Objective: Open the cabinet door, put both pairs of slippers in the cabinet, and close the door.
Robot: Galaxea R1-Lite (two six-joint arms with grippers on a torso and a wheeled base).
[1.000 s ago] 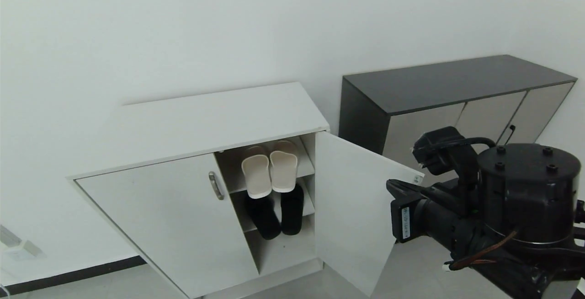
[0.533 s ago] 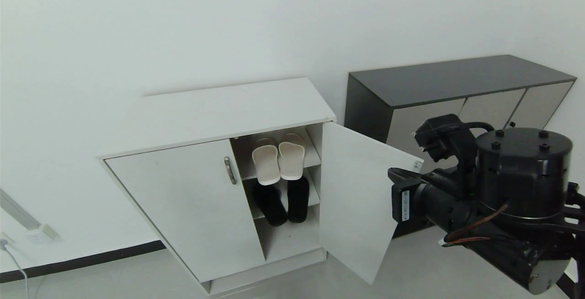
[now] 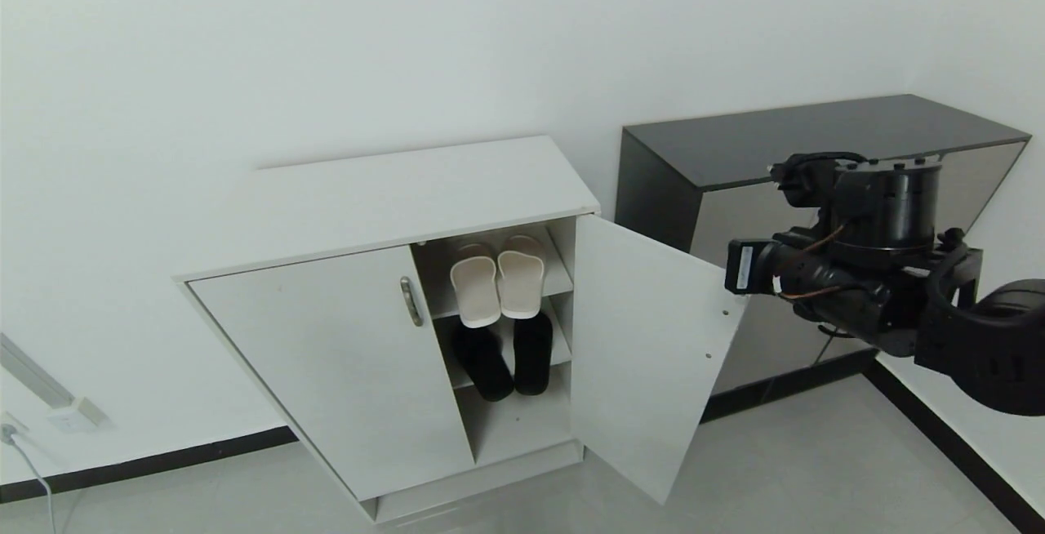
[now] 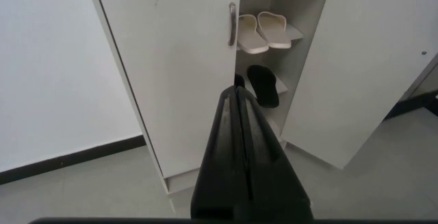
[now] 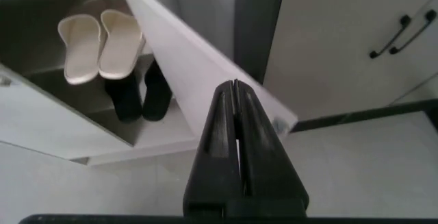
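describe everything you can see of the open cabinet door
The open door is a flat white panel, laminate by its look, hinged on the right side of the white cabinet and swung wide outward, upright. Its plain inner face shows two small holes near the free edge. Nothing grips it.

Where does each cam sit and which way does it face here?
Head view: on the head, looking forward and down at the white cabinet and its open door; right arm at the right.
Left wrist view: on the left wrist, facing the closed door and shelves; left gripper, shut, in front.
Right wrist view: on the right wrist, looking down past the open door's edge; right gripper, shut, in front.
Shared: all three show the white slippers shelved above the black slippers.
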